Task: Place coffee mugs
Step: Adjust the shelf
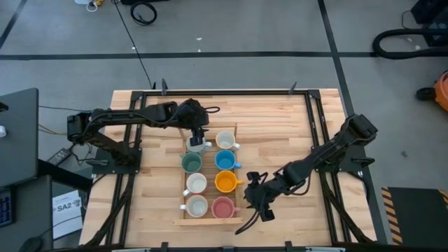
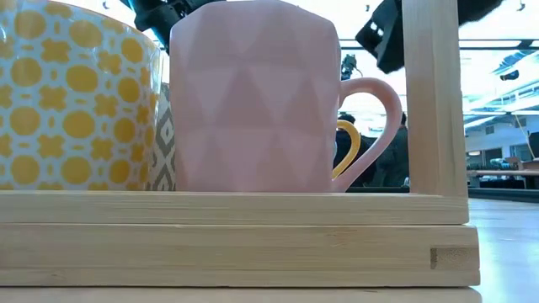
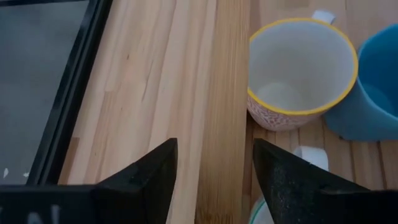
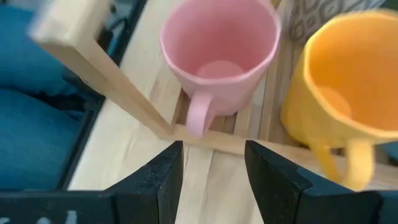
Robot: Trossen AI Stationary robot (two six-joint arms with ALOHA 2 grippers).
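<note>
Left gripper [image 1: 197, 138], fingers apart, hovers over a white mug [image 1: 196, 145] (in the tray [image 1: 236, 150]); right gripper [image 1: 255, 203] moves beside the tray, fingers apart.

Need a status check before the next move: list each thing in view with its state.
wooden tray: flat on the table, holding eight mugs in two columns
pink mug: upright, empty, in tray corner
orange mug: upright, empty, beside pink
blue mug: upright
left gripper: open, over top-left mug
right gripper: open, beside tray
</note>
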